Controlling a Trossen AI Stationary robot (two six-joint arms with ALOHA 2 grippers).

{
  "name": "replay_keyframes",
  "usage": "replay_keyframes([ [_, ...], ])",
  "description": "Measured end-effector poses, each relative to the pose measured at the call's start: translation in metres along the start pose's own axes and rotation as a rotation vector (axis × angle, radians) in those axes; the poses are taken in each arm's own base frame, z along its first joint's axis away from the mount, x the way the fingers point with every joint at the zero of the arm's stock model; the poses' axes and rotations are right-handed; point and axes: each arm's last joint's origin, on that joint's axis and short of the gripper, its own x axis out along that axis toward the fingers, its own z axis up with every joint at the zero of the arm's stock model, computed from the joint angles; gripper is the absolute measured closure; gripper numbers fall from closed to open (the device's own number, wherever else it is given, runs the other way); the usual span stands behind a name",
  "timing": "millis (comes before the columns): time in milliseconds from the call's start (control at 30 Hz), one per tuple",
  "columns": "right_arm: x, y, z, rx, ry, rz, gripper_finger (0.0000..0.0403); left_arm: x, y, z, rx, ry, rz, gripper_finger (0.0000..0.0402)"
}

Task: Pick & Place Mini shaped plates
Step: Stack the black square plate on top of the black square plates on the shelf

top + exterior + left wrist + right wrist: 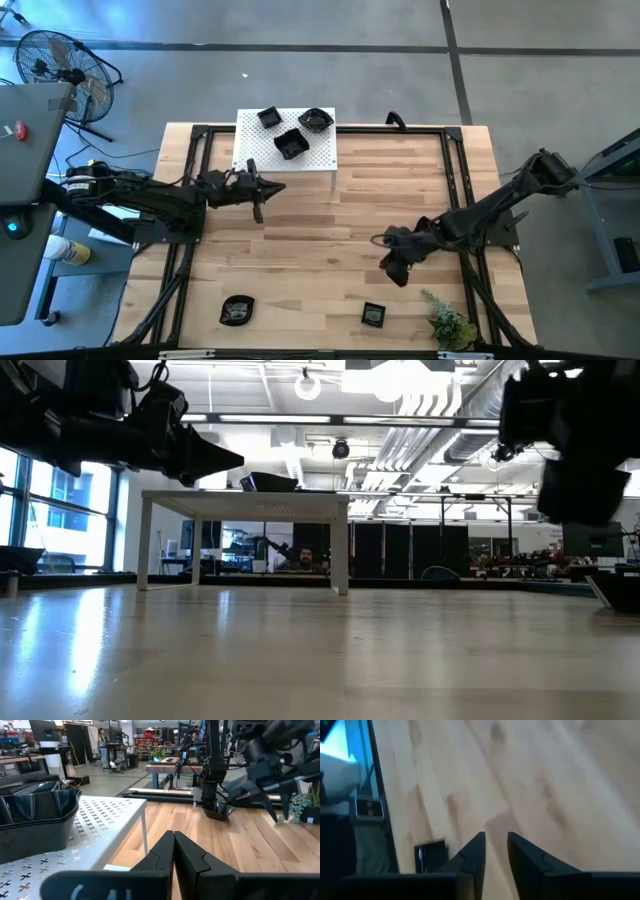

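Observation:
Three black mini shaped plates (268,117) (291,143) (316,121) rest on the white perforated platform (250,158) at the table's far side. Two more lie flat near the front edge, a round one (237,310) and a square one (374,315). My left gripper (262,192) is shut and level, just off the platform's near edge and holding nothing; its closed fingers (174,851) show beside the platform, where a black plate (35,817) sits. My right gripper (396,266) hangs open over bare wood right of centre, tilted down, with nothing between its fingers (496,845).
A small green plant (451,325) stands at the front right corner. Black frame rails (455,190) run along the table's sides. A dark item (396,120) sits at the far edge beside the platform. Bare wood lies between the two arms.

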Motion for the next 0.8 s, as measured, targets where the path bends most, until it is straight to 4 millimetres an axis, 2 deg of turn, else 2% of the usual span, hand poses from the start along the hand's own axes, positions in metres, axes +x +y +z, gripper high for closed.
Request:
replay_keyframes([
  [233, 0.032, 0.018, -0.026, 0.031, 0.189, 0.137, 0.0298, 0.000, 0.000, -0.001, 0.000, 0.011, -0.002, 0.0396],
  [367, 0.051, 0.037, -0.035, -0.014, 0.285, 0.132, 0.0297, 0.000, 0.000, -0.002, 0.000, 0.018, -0.002, 0.0396],
  [600, 0.079, 0.064, -0.034, -0.100, 0.356, 0.005, 0.0298, 0.000, 0.000, -0.003, 0.001, 0.037, -0.003, 0.0396],
  [800, 0.083, 0.076, -0.028, -0.160, 0.345, -0.124, 0.0298, 0.000, 0.000, -0.003, 0.001, 0.038, 0.001, 0.0396],
])
